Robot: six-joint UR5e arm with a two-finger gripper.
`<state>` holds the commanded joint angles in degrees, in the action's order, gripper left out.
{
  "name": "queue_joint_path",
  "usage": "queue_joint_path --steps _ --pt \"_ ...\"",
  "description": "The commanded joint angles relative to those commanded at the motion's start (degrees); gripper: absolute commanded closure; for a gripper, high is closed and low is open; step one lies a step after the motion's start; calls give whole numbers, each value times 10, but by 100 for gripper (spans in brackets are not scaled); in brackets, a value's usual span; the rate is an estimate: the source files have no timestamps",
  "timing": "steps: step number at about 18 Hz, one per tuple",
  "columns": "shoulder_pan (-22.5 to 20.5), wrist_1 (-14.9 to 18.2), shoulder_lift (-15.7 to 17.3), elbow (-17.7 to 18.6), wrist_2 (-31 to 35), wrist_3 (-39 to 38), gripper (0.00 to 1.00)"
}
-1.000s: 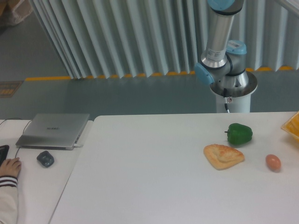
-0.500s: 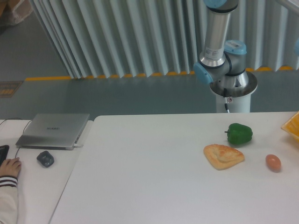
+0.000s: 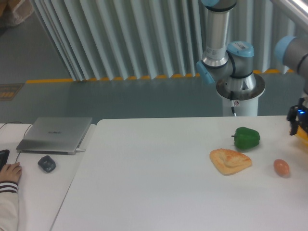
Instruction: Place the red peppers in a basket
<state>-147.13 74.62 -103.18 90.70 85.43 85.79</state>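
White tabletop runs broad and bare from its left edge, beside one grey laptop, one dark mouse and a person's hand, to the right third, where one tan flat bread piece, one green bell pepper and one small brownish egg lie apart. New since half a second ago, the black gripper has entered at the right edge over the yellow-orange basket corner; its grip cannot be judged. No red pepper shows.
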Motion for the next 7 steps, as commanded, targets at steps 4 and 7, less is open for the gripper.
queue_joint_path --steps 4,7 --pt "28 -3 -3 1 3 -37 0" --pt "45 -24 -4 6 4 -45 0"
